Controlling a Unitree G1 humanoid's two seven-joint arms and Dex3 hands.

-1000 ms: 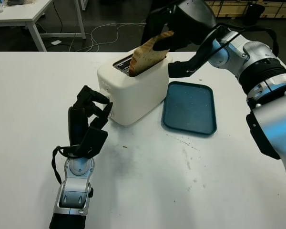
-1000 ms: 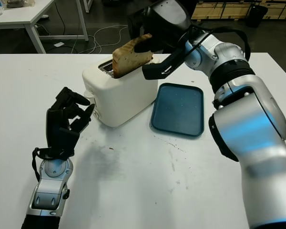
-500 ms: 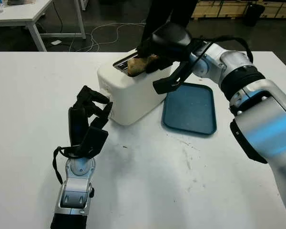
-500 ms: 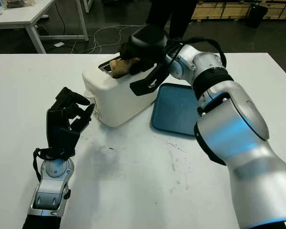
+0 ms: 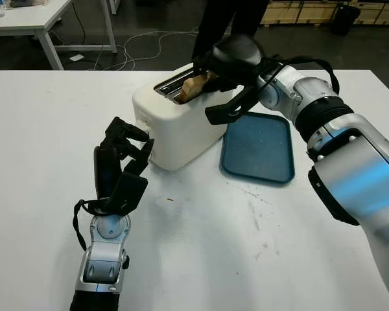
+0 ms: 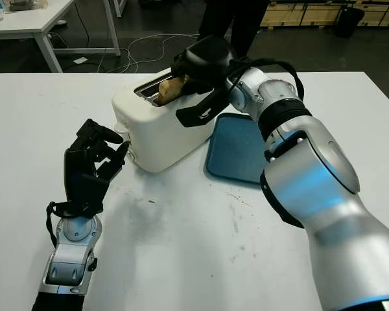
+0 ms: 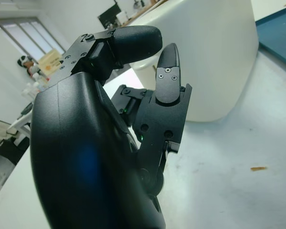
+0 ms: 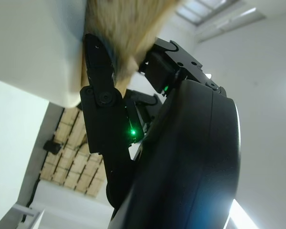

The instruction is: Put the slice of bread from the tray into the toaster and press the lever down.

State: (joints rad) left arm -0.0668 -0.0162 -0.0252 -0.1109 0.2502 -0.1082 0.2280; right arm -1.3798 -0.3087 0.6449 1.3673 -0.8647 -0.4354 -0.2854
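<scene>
White table point(image 5: 45, 116) across the foreground; dark workshop floor with loose cables behind, a second white table at far left, and a person's dark trouser legs point(image 5: 222, 19) standing just beyond the far edge.

Largest on the table: white toaster point(image 5: 181, 123), set at an angle, slots open upward. Just beside it, toward the robot's right: blue tray point(image 5: 258, 146), bare of bread.

Right hand point(image 5: 222, 59) over the toaster's top, fingers opening around the slice of bread point(image 5: 194, 84); one finger hanging down past the toaster's side toward the tray. Slice tilted, lower part sunk in a slot, browned upper edge standing above the toaster's top.

Left hand point(image 5: 122, 159) raised upright near the toaster's near end, fingers curled, holding nothing; fingertips close to the end face, contact not clear. Lever not distinguishable on that face, blocked by the fingers.

Step in hand, as judged: insertion, nearly complete, the slice now being released.

Next move, as judged: further loosening of the right fingers so that the slice drops fully and squarely into the slot, withdrawal upward without dragging it out, then a downward press on the lever, probably by the left hand, already stationed at that end.
</scene>
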